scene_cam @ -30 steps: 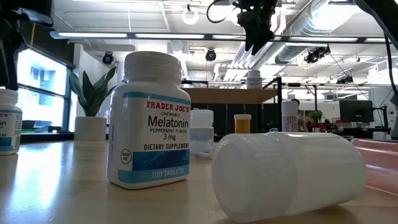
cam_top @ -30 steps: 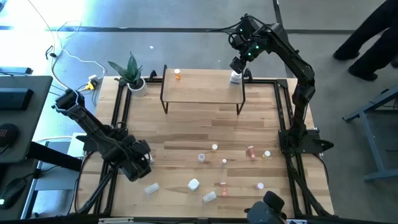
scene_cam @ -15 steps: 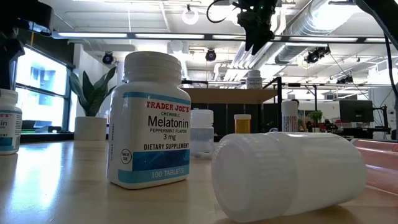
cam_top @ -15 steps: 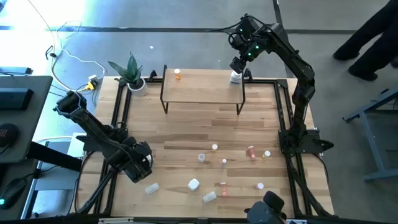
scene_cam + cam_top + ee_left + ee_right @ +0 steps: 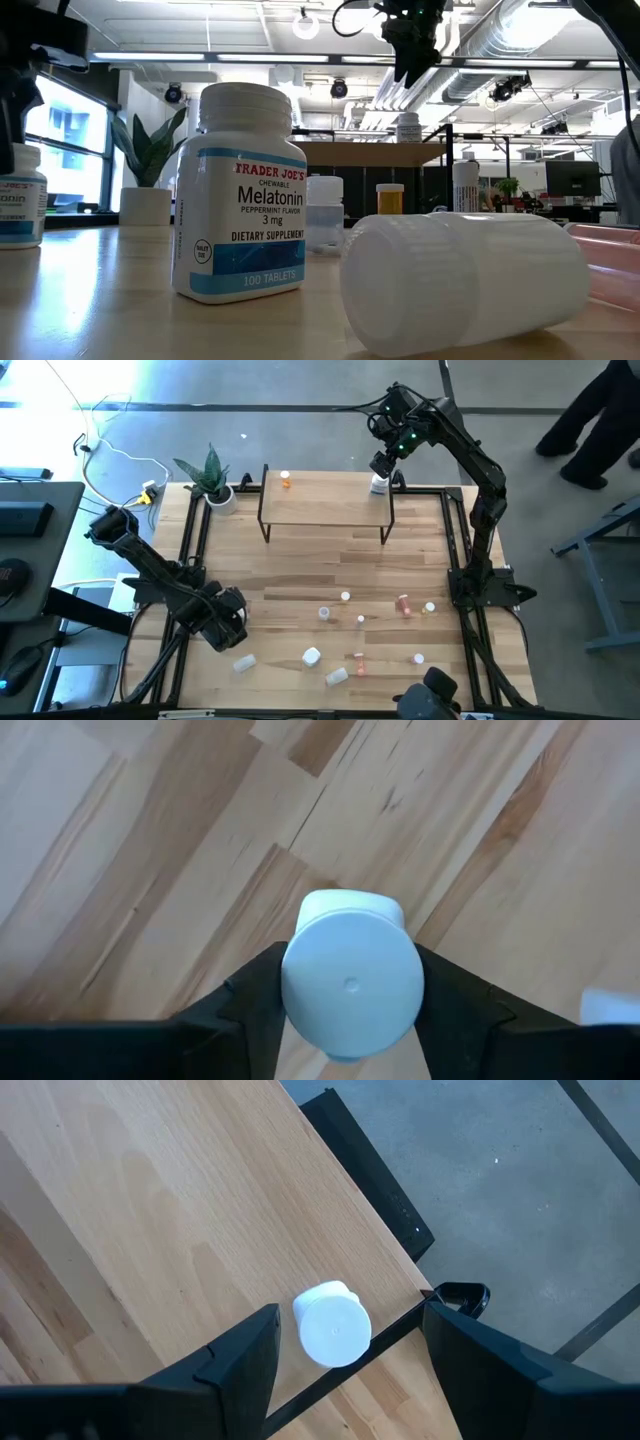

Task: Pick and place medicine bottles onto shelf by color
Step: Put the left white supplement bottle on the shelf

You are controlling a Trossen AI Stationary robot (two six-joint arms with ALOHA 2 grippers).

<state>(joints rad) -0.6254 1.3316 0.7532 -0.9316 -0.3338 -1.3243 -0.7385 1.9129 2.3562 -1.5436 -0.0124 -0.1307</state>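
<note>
The white bottle (image 5: 350,970) stands upright on the table (image 5: 300,560), at the near left, and its long axis points straight up toward my wrist. It sits between the two fingers (image 5: 250,1005) of my left gripper (image 5: 228,628), which press on its cap from both sides, so I judge it grasped and ready to lift. The shelf (image 5: 325,500) lies far from here, across the table. My right gripper (image 5: 381,468) waits above the shelf's right end, jaws released, over another white bottle (image 5: 333,1326) standing there.
</note>
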